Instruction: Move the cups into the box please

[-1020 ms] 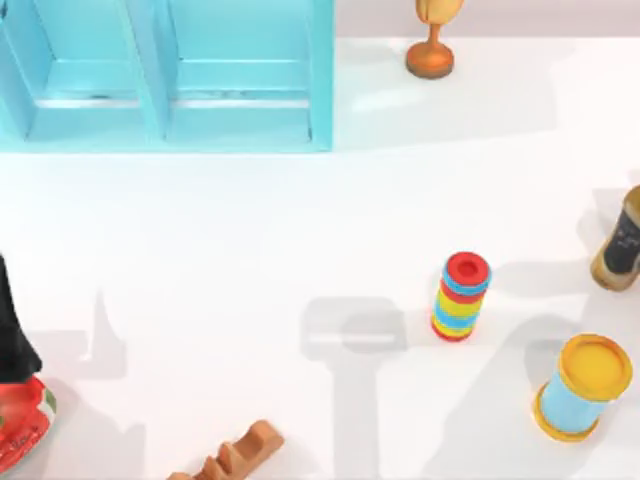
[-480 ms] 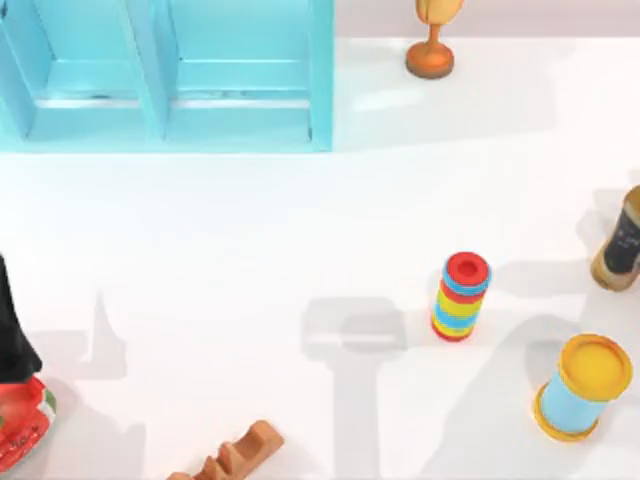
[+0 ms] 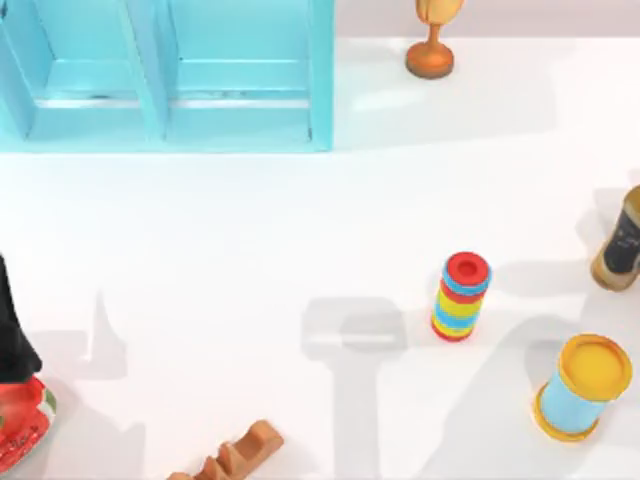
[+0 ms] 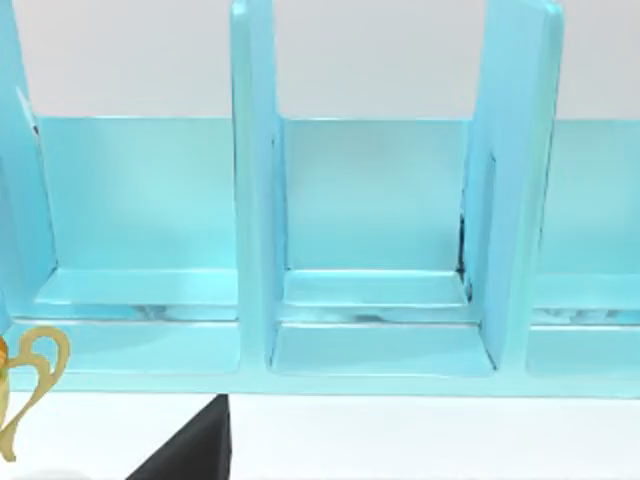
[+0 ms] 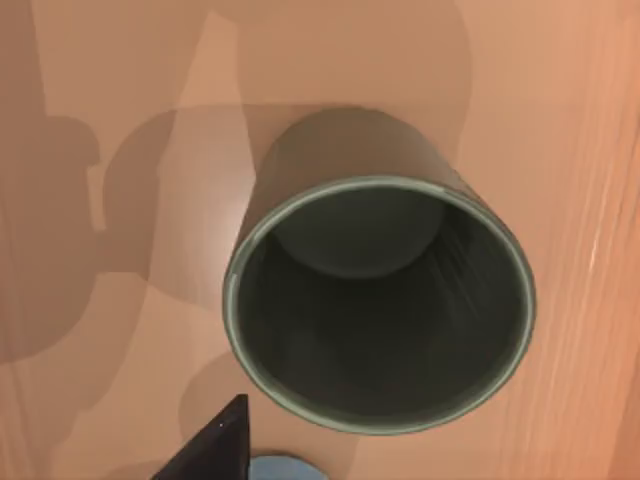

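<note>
Directly beneath the right tool, whose spread I cannot tell, the dark grey-olive cup (image 5: 378, 300) stands upright, mouth open, so I judge a centred descent over its rim safest, while the left tool, equally untellable, faces the box (image 4: 380, 300).

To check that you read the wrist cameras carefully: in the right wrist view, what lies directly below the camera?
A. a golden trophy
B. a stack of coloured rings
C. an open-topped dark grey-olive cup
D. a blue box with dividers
C: the right wrist view looks straight into the dark grey-olive cup, its round rim and empty inside facing the camera.
</note>
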### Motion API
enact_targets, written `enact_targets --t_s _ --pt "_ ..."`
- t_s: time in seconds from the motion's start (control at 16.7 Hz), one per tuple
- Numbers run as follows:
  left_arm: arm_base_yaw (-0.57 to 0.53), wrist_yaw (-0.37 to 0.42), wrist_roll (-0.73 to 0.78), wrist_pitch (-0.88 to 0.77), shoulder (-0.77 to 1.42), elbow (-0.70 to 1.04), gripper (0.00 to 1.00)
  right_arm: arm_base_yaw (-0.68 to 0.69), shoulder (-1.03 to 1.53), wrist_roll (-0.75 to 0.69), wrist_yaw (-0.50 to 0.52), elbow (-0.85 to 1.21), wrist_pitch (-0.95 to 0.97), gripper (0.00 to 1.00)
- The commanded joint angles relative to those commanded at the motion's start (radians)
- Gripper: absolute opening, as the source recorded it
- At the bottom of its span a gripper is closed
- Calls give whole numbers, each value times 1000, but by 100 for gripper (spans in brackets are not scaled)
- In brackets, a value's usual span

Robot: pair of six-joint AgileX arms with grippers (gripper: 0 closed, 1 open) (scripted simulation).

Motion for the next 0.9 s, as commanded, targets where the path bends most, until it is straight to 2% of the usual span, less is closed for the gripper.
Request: enact_targets --t_s 0.36,0.9 --pt "0 0 0 0 0 0 100 -3 5 -2 1 40 -39 100" --pt "0 0 0 0 0 0 100 -8 26 -4 0 416 -391 100"
